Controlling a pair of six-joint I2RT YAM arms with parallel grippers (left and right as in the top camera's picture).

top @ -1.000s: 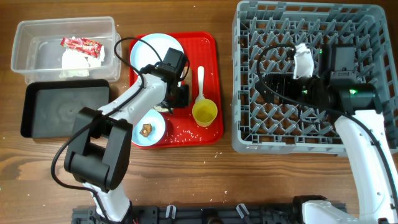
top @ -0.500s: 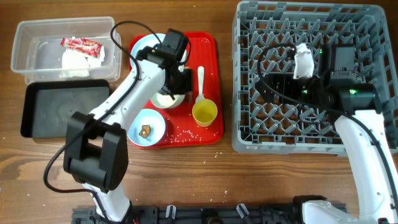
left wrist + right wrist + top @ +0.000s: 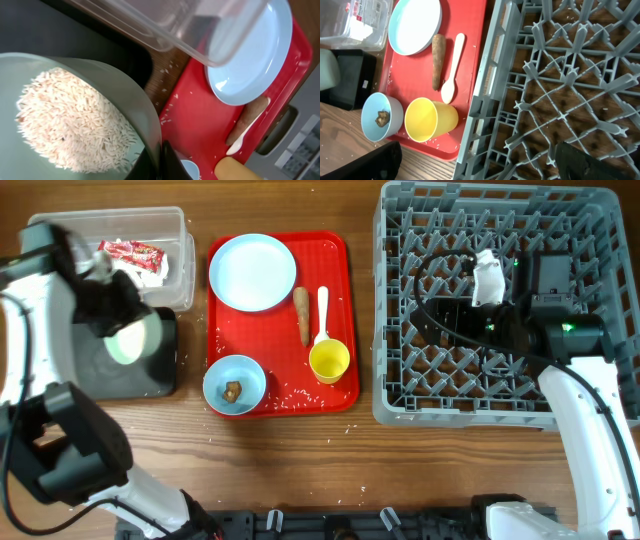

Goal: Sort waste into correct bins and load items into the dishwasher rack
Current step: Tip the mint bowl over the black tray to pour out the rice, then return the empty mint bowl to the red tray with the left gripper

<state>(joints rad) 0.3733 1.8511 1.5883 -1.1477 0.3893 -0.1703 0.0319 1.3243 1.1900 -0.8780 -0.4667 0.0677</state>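
The brown wooden table (image 3: 300, 460) carries a flat, glossy red tray (image 3: 338, 280). Left of that tray, over the shallow black rectangular tray (image 3: 150, 380), the left gripper (image 3: 116, 318) pinches the rim of a smooth pale blue bowl (image 3: 115, 90) heaped with loose white rice grains (image 3: 70, 120). Right of the red tray, the right gripper (image 3: 479, 161) hangs over the grey plastic grid rack (image 3: 500, 195), fingers spread wide, holding nothing.

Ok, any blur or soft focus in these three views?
Overhead: the left arm is smeared, the rest sharp. Left wrist: the clear tub close to the lens is soft, the rice in the bowl crisp. Right wrist: the rack is sharp.
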